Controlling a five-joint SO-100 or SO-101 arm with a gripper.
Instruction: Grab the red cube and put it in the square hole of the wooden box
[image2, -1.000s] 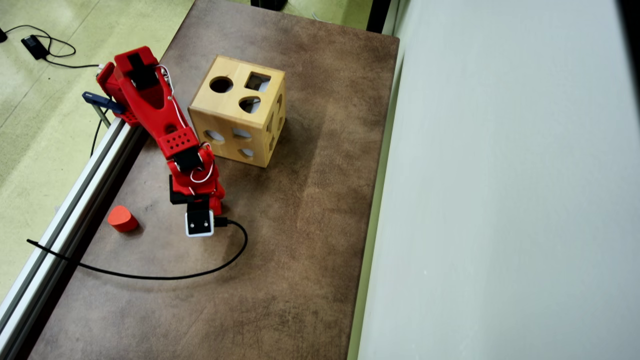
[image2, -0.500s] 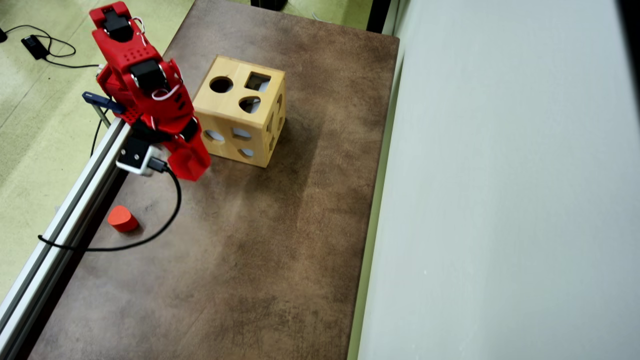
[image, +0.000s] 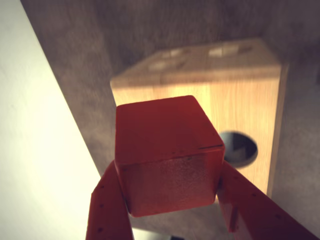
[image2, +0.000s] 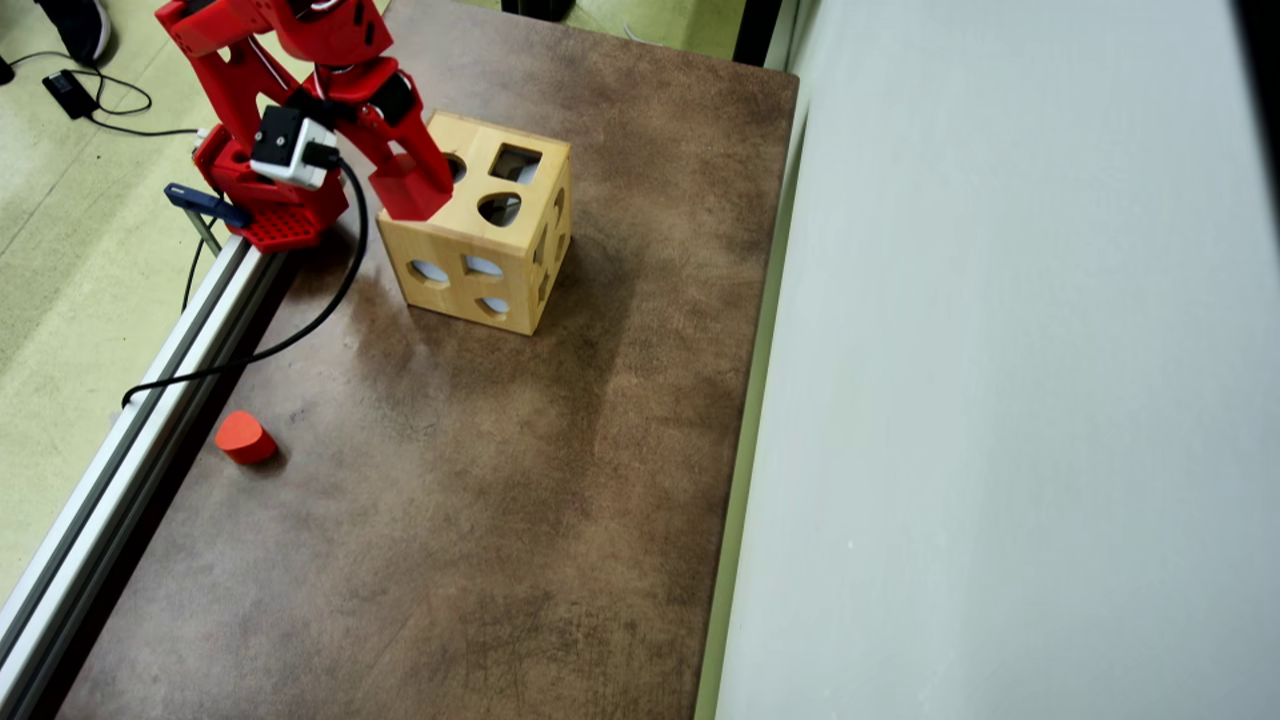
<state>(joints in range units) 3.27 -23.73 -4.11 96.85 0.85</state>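
Swung up and toward far-left corner of tabletop (image2: 560, 500) since half a second ago, from low beside rail to over wooden box; black cable dragged along, rounded block unmoved.

Largest first:
- Tabletop: brown, mottled, bare across near and right side.
- Arm (image2: 240, 60): red, base at far left by metal rail (image2: 120, 450), reaching right over box corner.
- Wooden box (image2: 478, 235): pale, stiff, sits far-left of centre. Top face with round, square and rounded-triangle cutouts. Square hole (image2: 515, 163) toward far right of top face, clear of arm.
- Rounded orange-red block (image2: 244, 438): near-left, beside rail, well apart from box. Not the target.
- Red cube (image: 167, 155): fills wrist view, clamped between jaws, one on each side face; held above box's near-left top edge in overhead view, short of square hole.

Jaws (image: 170, 200): closed on red cube, squeezing two opposite flat faces.

Handling, judged: likely light, rigid, hard-edged. Smooth faces, could twist in grip if nudged. Flat opposite faces best hold, as now. Edges must line up with hole's sides or corners catch on rim.
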